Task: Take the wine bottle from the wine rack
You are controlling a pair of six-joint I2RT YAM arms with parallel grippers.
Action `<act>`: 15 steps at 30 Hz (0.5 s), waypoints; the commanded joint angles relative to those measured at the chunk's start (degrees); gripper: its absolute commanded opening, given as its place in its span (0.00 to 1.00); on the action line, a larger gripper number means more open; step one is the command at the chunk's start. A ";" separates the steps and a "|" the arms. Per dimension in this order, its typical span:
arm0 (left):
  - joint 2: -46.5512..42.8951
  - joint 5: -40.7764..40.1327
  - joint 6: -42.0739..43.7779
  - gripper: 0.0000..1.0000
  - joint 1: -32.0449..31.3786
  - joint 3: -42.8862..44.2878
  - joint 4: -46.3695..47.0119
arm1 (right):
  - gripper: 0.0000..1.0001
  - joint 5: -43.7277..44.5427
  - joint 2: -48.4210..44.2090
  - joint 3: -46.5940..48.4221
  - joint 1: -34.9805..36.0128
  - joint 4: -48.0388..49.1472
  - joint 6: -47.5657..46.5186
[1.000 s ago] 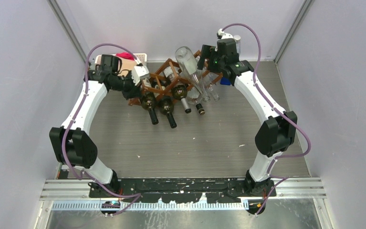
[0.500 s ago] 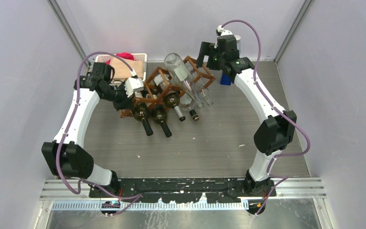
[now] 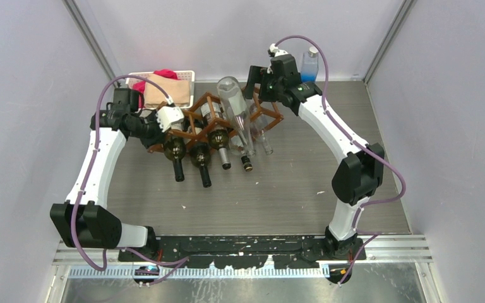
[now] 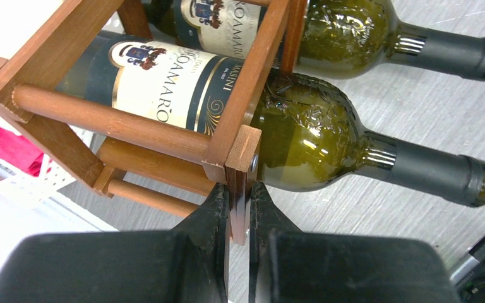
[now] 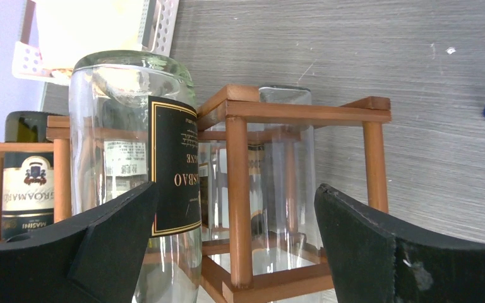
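Note:
The brown wooden wine rack lies at the back middle of the table. Three green bottles sit in its left cells, necks toward me. Three clear bottles sit in its right cells; the upper one has a black label. My left gripper is shut on the rack's left end bar, beside a green bottle. My right gripper is open behind the rack's right end. In the right wrist view its jaws straddle a rack post, with the labelled clear bottle beside its left finger.
A white plastic basket with red and tan cloth stands behind the rack's left end. A blue-filled bottle stands at the back right wall. Grey walls close in on both sides.

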 commanded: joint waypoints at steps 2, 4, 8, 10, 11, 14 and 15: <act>-1.48 -10.50 0.01 0.00 1.54 -1.47 9.35 | 0.94 -4.43 1.88 1.02 1.41 2.36 3.35; -1.61 -11.44 -0.13 0.00 1.54 -1.94 10.59 | 0.88 -4.51 2.83 1.73 1.84 2.41 3.46; -1.83 -13.40 -0.22 0.00 3.04 -3.02 13.61 | 0.67 -4.38 5.39 4.20 2.40 1.95 3.47; -1.47 -14.62 -0.35 0.00 3.82 -3.06 14.36 | 0.63 -4.49 6.71 5.96 2.55 1.55 3.82; -1.31 -14.88 -0.47 0.00 4.17 -2.96 14.48 | 0.63 -4.53 7.41 6.95 2.68 1.35 4.03; -0.99 -15.60 -0.44 0.00 5.51 -2.86 15.04 | 0.58 -4.78 9.57 10.22 2.90 0.89 4.32; -0.93 -15.82 -0.22 0.00 6.09 -2.91 15.29 | 0.54 -4.90 10.43 11.52 3.01 0.65 4.37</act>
